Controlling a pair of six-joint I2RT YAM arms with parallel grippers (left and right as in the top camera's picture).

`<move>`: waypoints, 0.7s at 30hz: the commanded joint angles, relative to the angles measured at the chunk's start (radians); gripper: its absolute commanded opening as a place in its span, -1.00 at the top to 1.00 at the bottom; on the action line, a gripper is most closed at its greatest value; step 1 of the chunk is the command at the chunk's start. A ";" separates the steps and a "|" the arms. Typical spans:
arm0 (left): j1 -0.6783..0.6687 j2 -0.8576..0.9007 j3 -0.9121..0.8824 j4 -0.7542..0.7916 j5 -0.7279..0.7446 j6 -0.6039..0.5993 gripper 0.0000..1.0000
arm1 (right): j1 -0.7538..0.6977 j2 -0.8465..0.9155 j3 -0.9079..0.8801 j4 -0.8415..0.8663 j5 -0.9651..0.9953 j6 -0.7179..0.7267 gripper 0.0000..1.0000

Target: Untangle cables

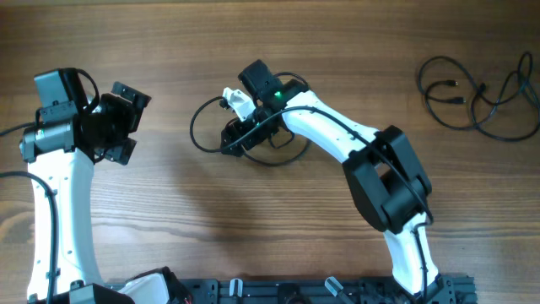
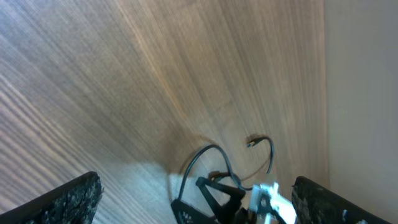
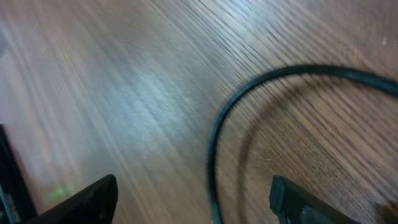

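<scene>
Black cable point(image 3: 214, 140), blurred, ends cropped, lies under the right tool point(image 3: 196, 202), spread apart like the left tool point(image 1: 128, 122).

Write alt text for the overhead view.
The right fingers stand open over a looped black cable in the middle of the wooden table. The left fingers are open at the left, away from it. More loose cables lie at the picture's top right.
</scene>
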 commanded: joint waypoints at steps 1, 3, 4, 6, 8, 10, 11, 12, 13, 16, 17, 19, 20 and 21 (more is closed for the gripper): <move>0.010 -0.021 -0.006 -0.007 -0.006 0.028 -1.00 | -0.002 0.053 -0.010 0.022 0.009 0.040 -0.52; 0.011 -0.021 -0.006 -0.007 -0.006 0.027 -1.00 | 0.006 0.083 -0.011 0.038 -0.010 0.040 -0.40; 0.010 -0.021 -0.006 -0.007 -0.006 0.027 -1.00 | 0.012 0.090 -0.011 0.040 -0.014 0.040 -0.36; 0.010 -0.021 -0.006 -0.007 -0.006 0.027 -1.00 | 0.024 0.097 -0.011 0.053 -0.022 0.041 -0.23; 0.010 -0.021 -0.006 -0.007 -0.006 0.028 -1.00 | 0.034 0.097 -0.011 0.071 -0.022 0.042 0.05; 0.010 -0.021 -0.006 -0.007 -0.006 0.028 -1.00 | 0.044 0.097 -0.011 0.085 -0.021 0.048 0.23; 0.010 -0.021 -0.006 -0.007 -0.006 0.028 -1.00 | 0.053 0.096 -0.011 0.091 -0.021 0.048 0.52; 0.010 -0.021 -0.006 -0.007 -0.006 0.027 -1.00 | 0.056 0.096 -0.010 0.091 -0.021 0.050 0.78; 0.010 -0.021 -0.006 -0.007 -0.006 0.027 -1.00 | 0.056 0.093 -0.006 0.087 -0.021 0.072 0.91; 0.010 -0.021 -0.006 -0.007 -0.006 0.027 -1.00 | 0.010 0.016 0.033 0.030 -0.029 0.108 0.92; 0.010 -0.021 -0.006 -0.007 -0.006 0.027 -1.00 | -0.013 -0.032 0.043 0.008 -0.029 0.107 0.91; 0.010 -0.021 -0.006 -0.007 -0.006 0.028 -1.00 | -0.064 -0.131 0.056 -0.014 -0.028 0.103 0.91; 0.010 -0.021 -0.006 -0.007 -0.006 0.027 -1.00 | -0.106 -0.211 0.058 -0.023 -0.028 0.097 0.91; 0.010 -0.021 -0.006 -0.007 -0.006 0.028 -1.00 | -0.162 -0.312 0.058 -0.026 -0.024 0.098 0.91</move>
